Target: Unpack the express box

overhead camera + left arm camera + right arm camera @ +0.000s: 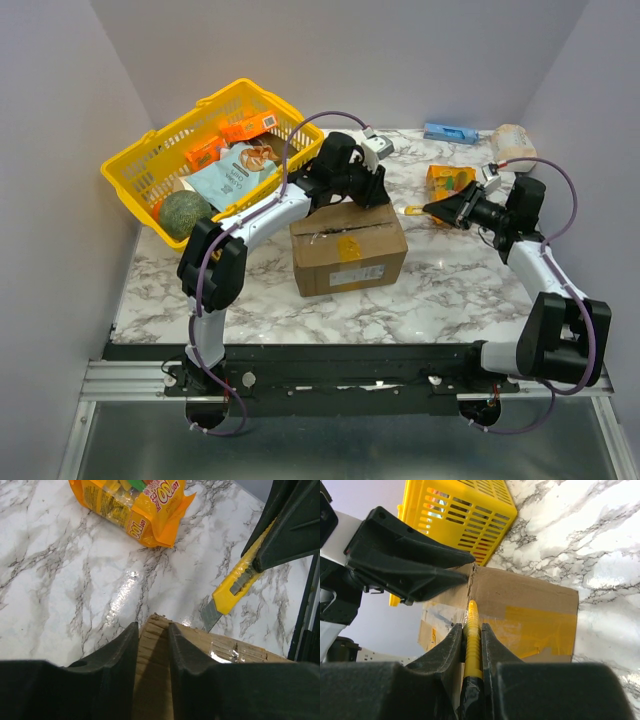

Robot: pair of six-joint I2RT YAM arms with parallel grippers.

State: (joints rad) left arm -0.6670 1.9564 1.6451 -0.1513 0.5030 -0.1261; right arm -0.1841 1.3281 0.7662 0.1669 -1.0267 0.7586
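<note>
The express box, a brown taped carton with a yellow sticker, stands mid-table. My left gripper is at the box's far right top corner. In the left wrist view its jaws are closing on a cardboard edge of the box. My right gripper is shut on a yellow utility knife, just right of the box. The knife's blade points at that corner. In the right wrist view the knife sits between my fingers, aimed at the taped box and the left gripper.
A yellow basket with snack packs stands at the back left, a green melon in it. An orange snack bag lies behind the right gripper. A blue pack and a cream roll lie at the back right.
</note>
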